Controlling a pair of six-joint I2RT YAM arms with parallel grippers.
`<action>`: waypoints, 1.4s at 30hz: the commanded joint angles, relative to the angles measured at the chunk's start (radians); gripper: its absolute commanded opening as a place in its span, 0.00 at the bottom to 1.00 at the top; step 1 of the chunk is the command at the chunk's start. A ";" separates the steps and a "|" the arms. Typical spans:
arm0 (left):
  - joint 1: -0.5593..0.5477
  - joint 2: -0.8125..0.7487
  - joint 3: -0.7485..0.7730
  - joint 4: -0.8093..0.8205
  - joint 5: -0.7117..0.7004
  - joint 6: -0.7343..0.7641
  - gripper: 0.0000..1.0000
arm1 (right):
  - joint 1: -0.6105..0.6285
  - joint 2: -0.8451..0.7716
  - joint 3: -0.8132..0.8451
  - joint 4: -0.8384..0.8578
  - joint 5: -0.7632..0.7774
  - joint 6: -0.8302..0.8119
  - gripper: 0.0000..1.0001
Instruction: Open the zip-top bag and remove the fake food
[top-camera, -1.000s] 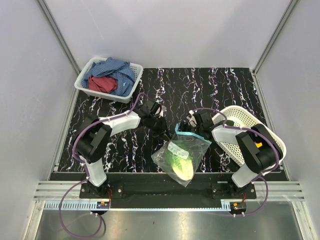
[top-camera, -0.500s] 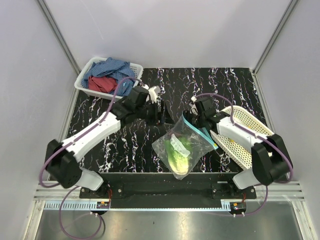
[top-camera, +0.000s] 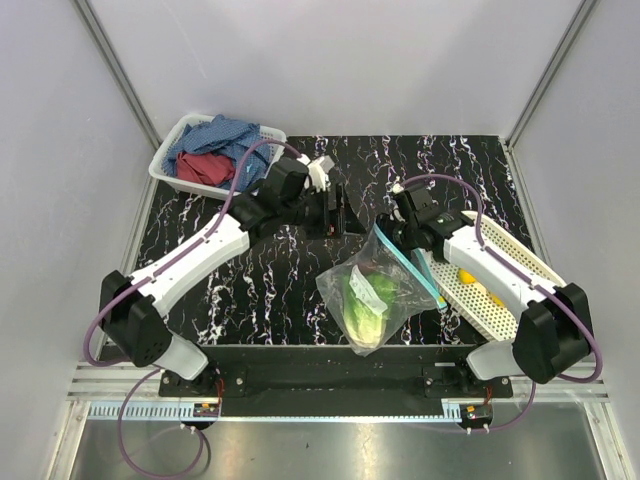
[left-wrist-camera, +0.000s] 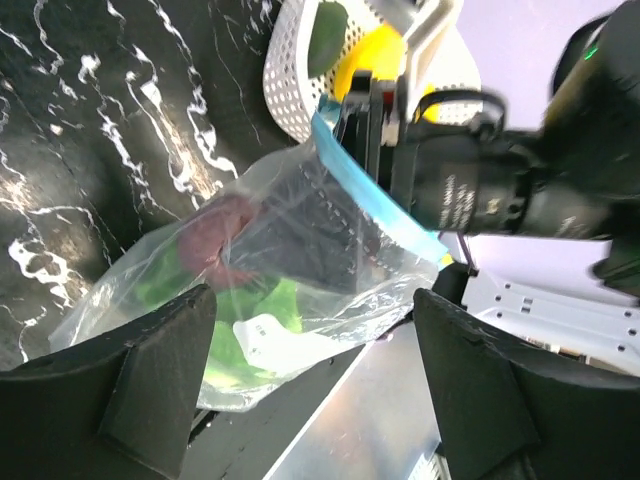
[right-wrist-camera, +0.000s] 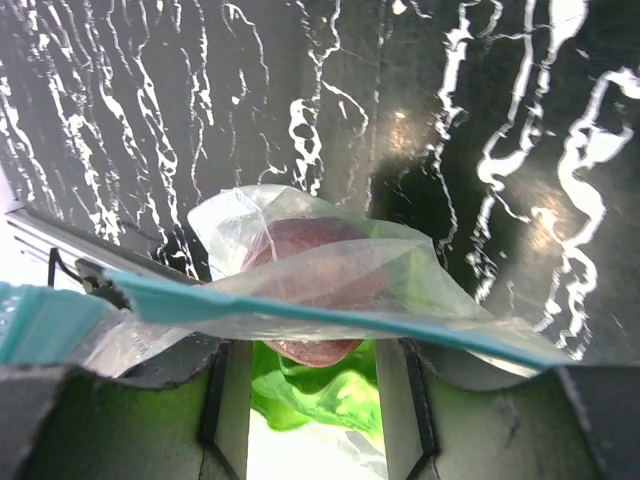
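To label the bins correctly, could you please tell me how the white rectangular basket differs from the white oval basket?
The white rectangular basket sits far left; the white perforated oval basket sits right. The first holds blue and red cloths; the second yellow toy lemons. Both are white plastic.

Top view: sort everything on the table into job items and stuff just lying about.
Job: zip-top bag, lettuce and purple piece inside it, lemons, right gripper holding the bag, left gripper open.
Lying about: white oval basket, rectangular basket, blue cloth, red cloth.
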 joint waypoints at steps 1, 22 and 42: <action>-0.043 -0.021 0.114 -0.002 0.003 0.023 0.84 | 0.005 -0.013 0.081 -0.138 0.052 -0.018 0.00; -0.210 0.214 0.327 -0.160 -0.238 0.006 0.69 | 0.030 -0.056 0.144 -0.173 0.003 0.166 0.00; -0.201 0.056 0.051 -0.180 -0.276 0.064 0.00 | 0.008 -0.080 0.091 -0.203 -0.049 0.048 0.04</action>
